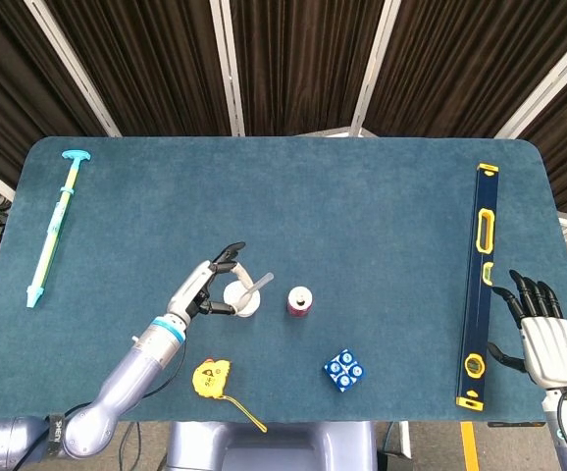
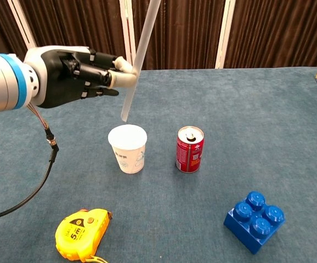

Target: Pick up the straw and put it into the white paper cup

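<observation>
Right hand (image 1: 543, 339) appears overhead only.

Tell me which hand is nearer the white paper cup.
Left. The left hand holds the straw just above the white paper cup; the right hand sits far off by the table's edge.

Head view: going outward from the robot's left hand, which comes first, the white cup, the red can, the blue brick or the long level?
From the left hand:
1. White paper cup, right beside it.
2. Red can, just past the cup.
3. Blue brick, toward the near edge.
4. Level, along the far right side.
</observation>
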`<state>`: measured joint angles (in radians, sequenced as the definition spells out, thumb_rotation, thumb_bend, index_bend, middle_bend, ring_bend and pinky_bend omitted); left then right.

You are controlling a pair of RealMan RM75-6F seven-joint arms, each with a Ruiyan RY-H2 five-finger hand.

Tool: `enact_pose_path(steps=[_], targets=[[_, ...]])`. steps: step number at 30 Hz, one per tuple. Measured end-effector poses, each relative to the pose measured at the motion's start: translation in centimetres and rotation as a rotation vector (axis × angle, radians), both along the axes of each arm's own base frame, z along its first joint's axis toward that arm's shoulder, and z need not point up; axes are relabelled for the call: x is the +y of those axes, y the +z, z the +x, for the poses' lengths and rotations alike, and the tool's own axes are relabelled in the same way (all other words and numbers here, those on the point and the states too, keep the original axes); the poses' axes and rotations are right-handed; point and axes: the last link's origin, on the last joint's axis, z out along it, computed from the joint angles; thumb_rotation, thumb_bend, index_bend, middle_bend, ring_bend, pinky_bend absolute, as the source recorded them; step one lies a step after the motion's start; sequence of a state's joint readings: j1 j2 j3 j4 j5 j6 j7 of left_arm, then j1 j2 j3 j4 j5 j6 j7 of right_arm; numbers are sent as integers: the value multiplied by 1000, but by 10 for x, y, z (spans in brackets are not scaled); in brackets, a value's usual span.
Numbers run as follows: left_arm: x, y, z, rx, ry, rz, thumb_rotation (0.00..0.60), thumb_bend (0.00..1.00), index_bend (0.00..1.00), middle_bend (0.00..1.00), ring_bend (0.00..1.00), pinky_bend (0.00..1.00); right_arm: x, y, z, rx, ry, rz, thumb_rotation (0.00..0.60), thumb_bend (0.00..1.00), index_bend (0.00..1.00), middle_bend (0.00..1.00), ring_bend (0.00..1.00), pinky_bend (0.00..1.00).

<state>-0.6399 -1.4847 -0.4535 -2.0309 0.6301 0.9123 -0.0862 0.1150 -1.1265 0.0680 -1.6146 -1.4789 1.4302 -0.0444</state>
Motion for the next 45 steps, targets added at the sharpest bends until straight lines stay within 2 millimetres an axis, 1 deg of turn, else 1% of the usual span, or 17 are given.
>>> enact_pose_path(steps=[5,14,22,24,29,31,35,45], targets=[[1,-5,-7,-8,23,-11,600,430,573,14,0,0,0,0,0,2,1,-1,600,180,163,0,0,0],[12,-15,-19,-5,57,3,600,430,573,14,0,0,0,0,0,1,0,0,600,180,163,0,0,0],[17,-31,-25,6,71,-18,600,430,567,14,0,0,0,0,0,0,0,2,600,180,163,0,0,0],[18,-33,-26,11,70,-19,600,430,541,8,0,0,0,0,0,-1,0,2,600,180,163,0,0,0],[18,-37,-30,28,59,-20,600,418,375,0,0,0,0,0,0,-2,0,3,600,181,163,0,0,0],[18,-37,-32,37,56,-16,600,406,350,0,0,0,0,0,0,-1,0,3,600,181,163,0,0,0],[19,-36,-35,35,57,-9,600,402,344,0,0,0,0,0,0,0,0,3,600,180,163,0,0,0],[18,-25,-39,29,35,9,600,404,344,0,0,0,0,0,0,1,-1,1,600,180,163,0,0,0]])
